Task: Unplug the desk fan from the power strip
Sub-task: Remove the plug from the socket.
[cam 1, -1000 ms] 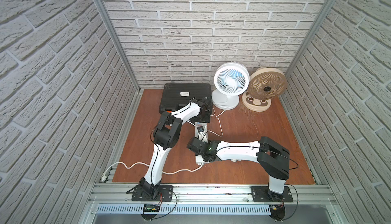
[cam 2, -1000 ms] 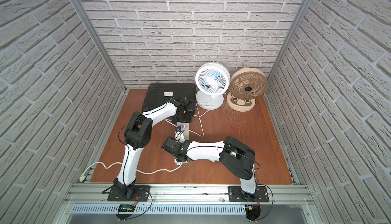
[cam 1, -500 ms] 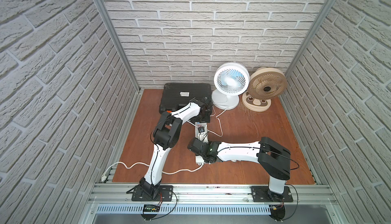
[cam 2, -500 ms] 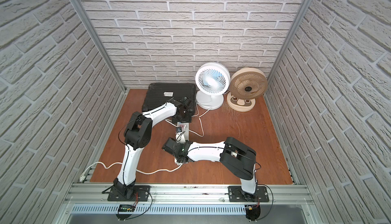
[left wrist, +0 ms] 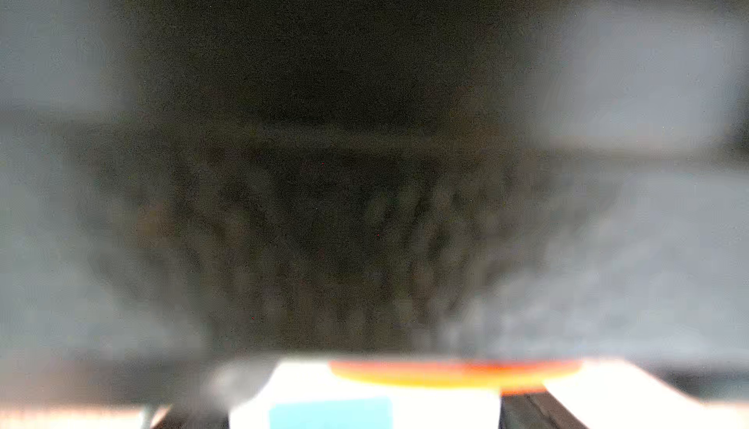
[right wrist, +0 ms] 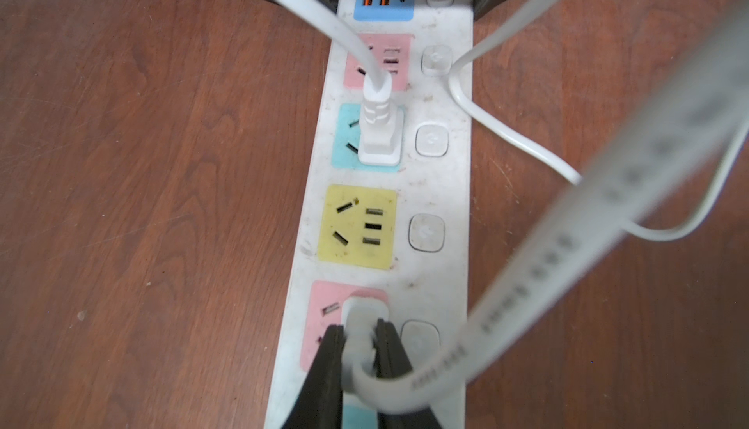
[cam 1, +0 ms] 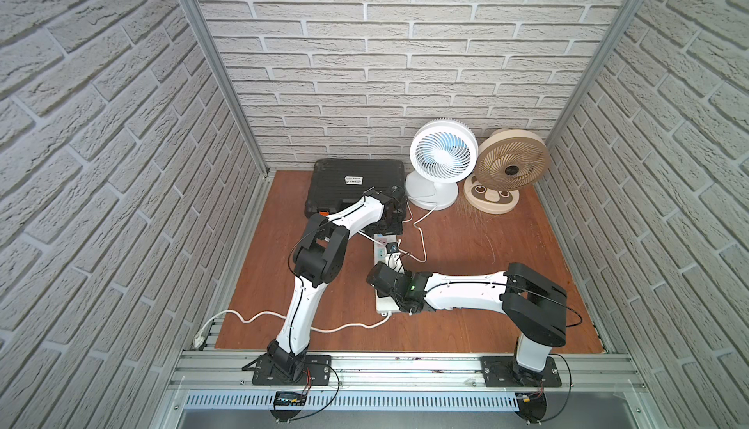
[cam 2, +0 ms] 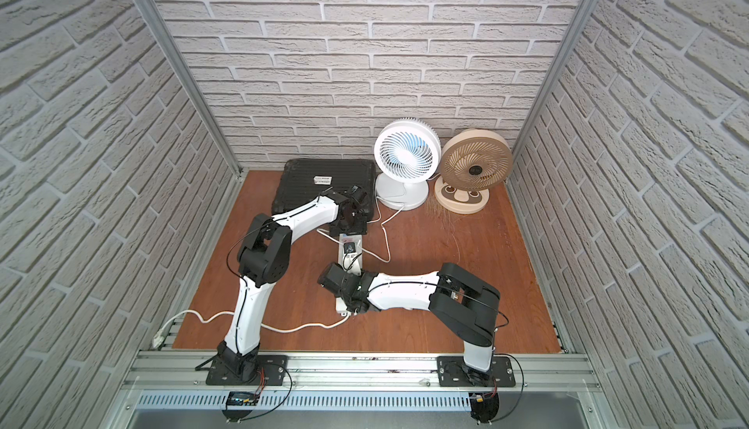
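The white desk fan (cam 1: 441, 153) stands at the back by the wall, seen in both top views (cam 2: 406, 151). Its thin cord (cam 1: 422, 240) runs down to the power strip (right wrist: 441, 188), which lies lengthwise mid-table. My right gripper (right wrist: 360, 340) is shut on a white plug (right wrist: 364, 309) seated in the near pink socket; a flat white cord leaves this plug. A second white plug (right wrist: 379, 131) sits in the teal socket. My left gripper (cam 1: 387, 224) is at the strip's far USB end, fingers on both sides of it. The left wrist view is blurred and shows mostly the black case, with the strip's end (left wrist: 405, 402) at the bottom edge.
A beige fan (cam 1: 512, 163) stands right of the white one. A black case (cam 1: 356, 188) lies at the back, just behind the left gripper. The strip's own cord (cam 1: 344, 327) trails to the front left edge. Brick walls close in three sides.
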